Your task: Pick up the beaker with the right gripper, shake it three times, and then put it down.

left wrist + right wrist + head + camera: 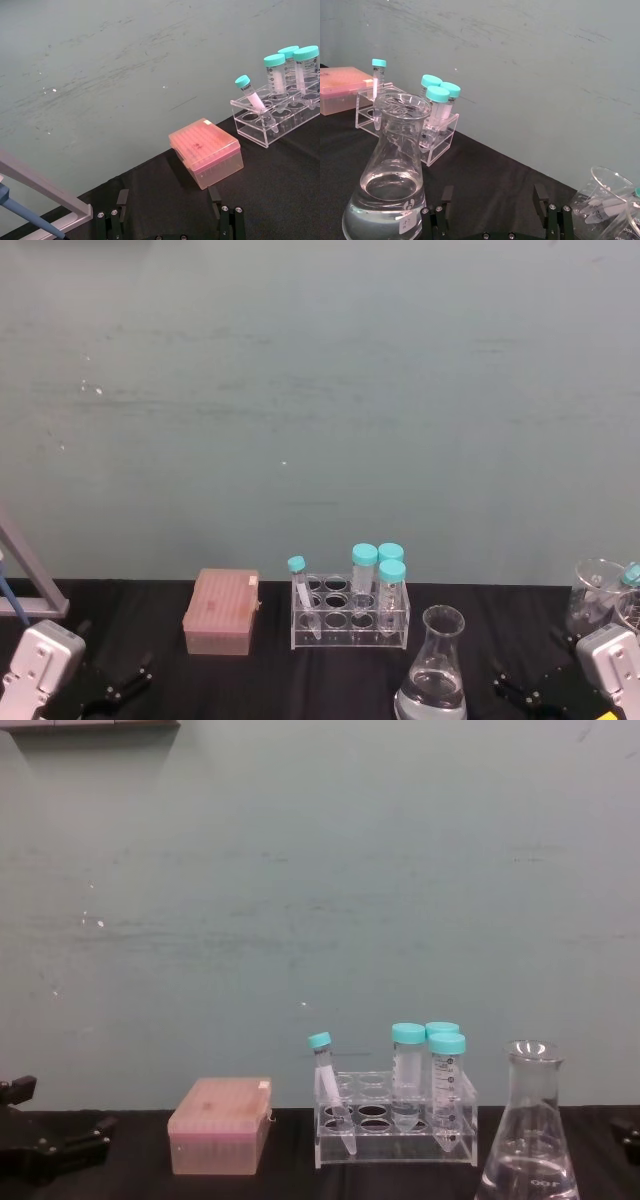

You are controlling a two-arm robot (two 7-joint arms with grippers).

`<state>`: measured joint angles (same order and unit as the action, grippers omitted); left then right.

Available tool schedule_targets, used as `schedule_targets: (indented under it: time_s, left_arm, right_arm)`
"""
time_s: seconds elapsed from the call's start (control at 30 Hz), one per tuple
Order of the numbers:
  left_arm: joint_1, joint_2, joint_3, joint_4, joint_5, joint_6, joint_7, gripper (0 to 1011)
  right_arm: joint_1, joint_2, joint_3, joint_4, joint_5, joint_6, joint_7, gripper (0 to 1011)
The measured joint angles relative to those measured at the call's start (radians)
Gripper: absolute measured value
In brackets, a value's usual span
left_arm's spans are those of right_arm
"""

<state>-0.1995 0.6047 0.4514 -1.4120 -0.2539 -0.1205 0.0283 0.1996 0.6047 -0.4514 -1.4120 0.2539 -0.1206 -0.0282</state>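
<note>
**Beaker upright at the table's near edge, right gripper spread beside it**

The beaker (432,670), a conical glass flask with clear liquid in its wide base, stands upright on the black table (250,680) towards the right. The right gripper (493,197) sits low over the cloth just to the beaker's right. Its two fingers (447,196) are spread wide, holding nothing and not touching the glass. Black cloth lies between gripper and beaker.

Behind the beaker and slightly left stands one clear tube rack (350,618), near it but apart. It holds four teal-capped tubes. One is a slim tube (302,595) that leans at the rack's left end, and three are wider tubes (365,575) that stand upright at its right end. Left of the rack, well apart from the beaker, sits one pink lidded box (222,612).

Behind the right gripper, at the table's right edge, is a cluster of clear glass vessels (598,595) with small tubes inside. At least two rims show.

At the far left, the left gripper (168,197) rests low with its fingers also spread and empty. A grey stand (40,192) is beside it.
</note>
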Motion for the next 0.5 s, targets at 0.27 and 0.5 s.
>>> schedule_targets:
  time_s: [0.27,0.5]
  left_arm:
    - [0.0,0.0,0.0,0.0,0.0,0.0,0.0,1000]
    - [0.0,0.0,0.0,0.0,0.0,0.0,0.0,1000]
  right_arm:
    - [0.0,0.0,0.0,0.0,0.0,0.0,0.0,1000]
    - [0.0,0.0,0.0,0.0,0.0,0.0,0.0,1000]
